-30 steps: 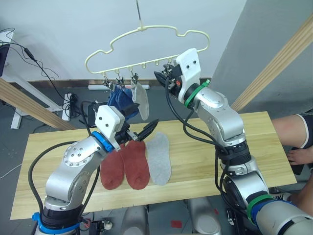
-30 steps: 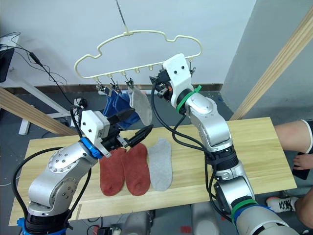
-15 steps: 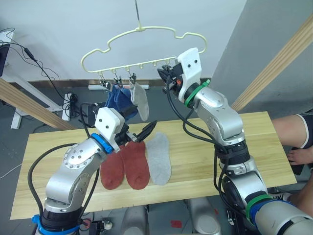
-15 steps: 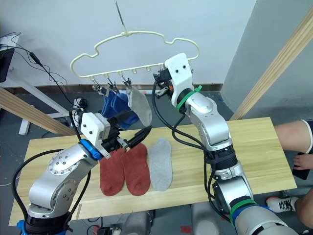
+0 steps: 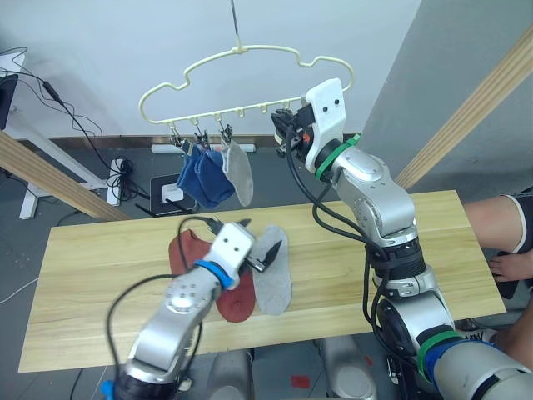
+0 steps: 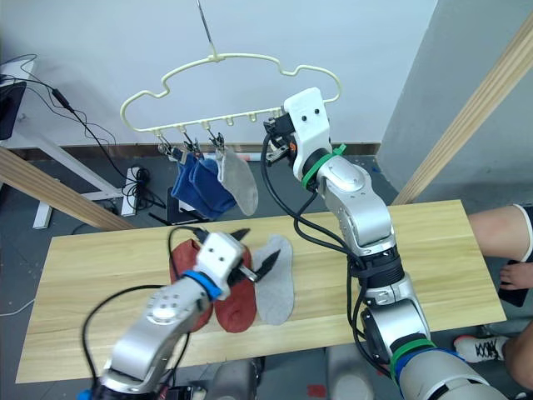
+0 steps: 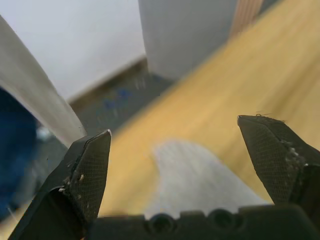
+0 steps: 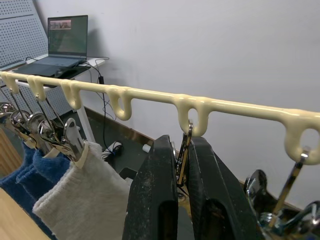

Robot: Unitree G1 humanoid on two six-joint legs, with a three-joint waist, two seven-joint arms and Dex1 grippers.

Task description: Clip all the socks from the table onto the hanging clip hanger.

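Upper left of the head view: cream clip hanger point(image 5: 241, 79) on its metal hook, hung before a white wall. On its three leftmost clips, two blue socks point(image 5: 202, 177) bunched together and one light grey sock point(image 5: 238, 171) just right of them, all dangling above the far edge of the table point(image 5: 100, 275).

Lower centre-left: two rust-red socks point(image 5: 185, 250) flat on the pale planks, side by side, partly covered by the left arm. Left gripper point(image 5: 256, 247) low over them, jaws spread wide and empty, black fingers point(image 7: 82, 172) well apart in the left wrist view, with a second light grey sock point(image 5: 277, 271) below and between them. That grey sock flat on the table, touching the right-hand red sock.

Centre-right, upper half: right gripper point(image 5: 286, 133) raised to the hanger's lower bar, pinched on a metal clip point(image 8: 183, 150) hanging from a loop further right than the socks; in the right wrist view both fingers point(image 8: 155, 200) pressed against the clip's sides. Further empty clips to the right of it.

Far right edge: a person's bare leg point(image 5: 500, 218) beside the table end, and a slanted wooden beam point(image 5: 470, 104) behind.
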